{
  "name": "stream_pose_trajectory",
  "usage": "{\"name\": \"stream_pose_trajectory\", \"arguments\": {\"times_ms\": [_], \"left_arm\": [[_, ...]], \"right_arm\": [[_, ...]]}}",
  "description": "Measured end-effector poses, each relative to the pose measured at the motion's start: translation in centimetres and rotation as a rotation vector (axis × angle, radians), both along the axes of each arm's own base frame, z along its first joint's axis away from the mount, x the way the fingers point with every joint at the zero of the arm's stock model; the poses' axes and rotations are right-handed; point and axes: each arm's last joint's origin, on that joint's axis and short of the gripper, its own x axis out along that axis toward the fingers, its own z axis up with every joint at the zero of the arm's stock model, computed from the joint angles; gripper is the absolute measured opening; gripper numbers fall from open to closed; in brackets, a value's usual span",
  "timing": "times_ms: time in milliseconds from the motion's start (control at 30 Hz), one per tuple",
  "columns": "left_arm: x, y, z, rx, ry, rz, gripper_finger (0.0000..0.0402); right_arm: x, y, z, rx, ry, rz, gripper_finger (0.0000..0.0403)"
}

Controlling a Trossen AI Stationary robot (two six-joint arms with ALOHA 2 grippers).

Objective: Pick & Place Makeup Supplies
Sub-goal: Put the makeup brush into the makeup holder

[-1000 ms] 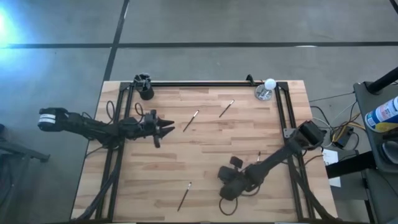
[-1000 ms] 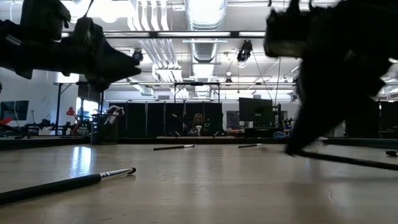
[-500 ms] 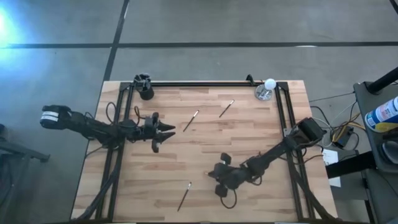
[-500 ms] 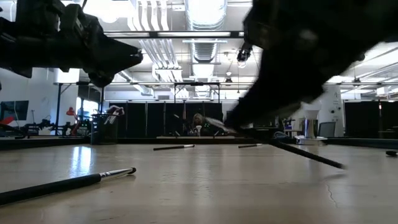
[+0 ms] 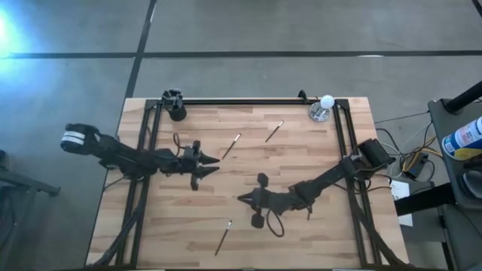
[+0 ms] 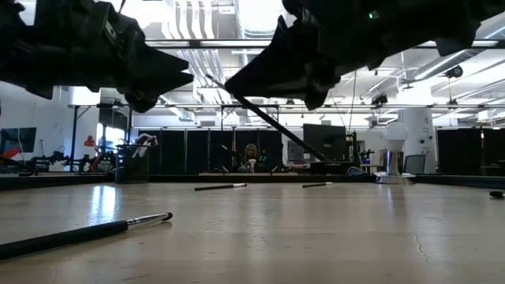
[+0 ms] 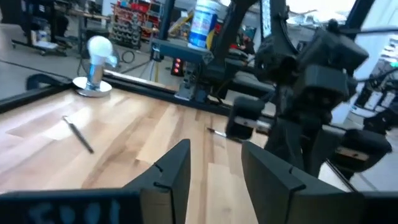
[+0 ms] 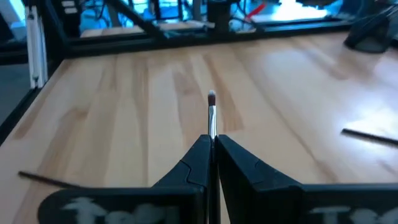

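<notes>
Right tool (image 8: 212, 144) clamped on a makeup brush (image 8: 212, 112), raised above desk (image 5: 301, 150) centre; left tool (image 5: 215, 163) at nine o'clock, fingers apart, empty. Other brushes (image 5: 231, 145) at twelve and six.

Pale striped wooden table (image 5: 301, 147), black cup (image 5: 176, 106), white ball (image 5: 326, 101), dark silver-banded brushes (image 5: 231, 146)

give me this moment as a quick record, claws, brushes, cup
right claw: shut on a makeup brush, raised over mid table
left claw: open, empty, above the table's left half
loose brushes: two near the far edge, one near the front edge
black cup: far left corner, holds brushes
white ball on silver base: far right corner
</notes>
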Motion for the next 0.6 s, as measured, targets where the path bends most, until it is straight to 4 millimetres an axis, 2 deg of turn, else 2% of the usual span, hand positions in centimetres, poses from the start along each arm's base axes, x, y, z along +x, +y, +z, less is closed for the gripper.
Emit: {"name": "stream_pose_trajectory", "arguments": {"times_ms": [300, 600], "left_arm": [[2.9, -2.2, 0.0, 0.1, 0.022, -0.082, 0.0135], [3.4, -3.8, 0.5, 0.142, -0.077, -0.167, 0.0135]], "right_arm": [[0.3, -0.5, 0.9, -0.071, -0.087, -0.103, 0.0021], [0.2, 0.1, 3.0, -0.122, -0.248, -0.138, 0.0021]]}}
